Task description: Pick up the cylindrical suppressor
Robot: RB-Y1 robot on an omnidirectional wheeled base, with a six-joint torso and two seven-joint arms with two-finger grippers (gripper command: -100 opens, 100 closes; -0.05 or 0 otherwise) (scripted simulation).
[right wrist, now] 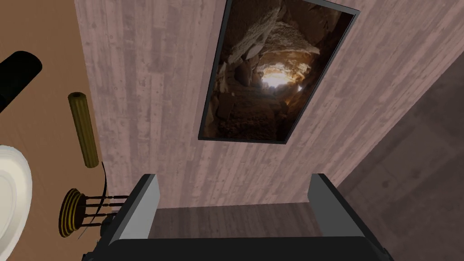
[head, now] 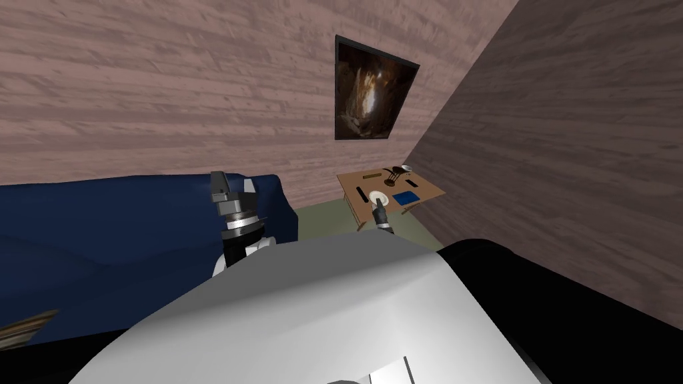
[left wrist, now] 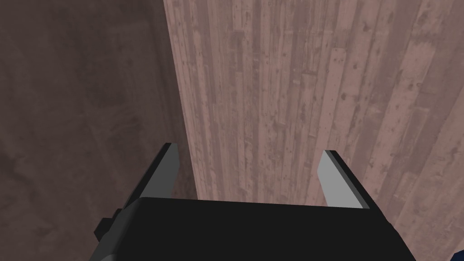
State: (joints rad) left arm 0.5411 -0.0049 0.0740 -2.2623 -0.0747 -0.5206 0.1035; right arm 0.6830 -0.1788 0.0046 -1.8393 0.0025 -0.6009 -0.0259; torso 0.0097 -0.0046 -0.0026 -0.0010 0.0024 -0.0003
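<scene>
The suppressor (right wrist: 84,129), which I take to be the ribbed olive cylinder, lies flat on the far side of the table (head: 430,190), left of the stand (right wrist: 74,217) and beyond the plate (head: 378,197). The right gripper (right wrist: 233,181) hangs near the plate, fingers wide apart and empty, aimed at the wall rather than down.

Risks from here: closing on the black cylinder (right wrist: 18,74) by mistake, rolling the suppressor away, or knocking the stand.

The plate looks bare. The far bowl (head: 405,167) is too small to read. The left gripper (left wrist: 247,154) is open and empty, over the sofa (head: 100,227).
</scene>
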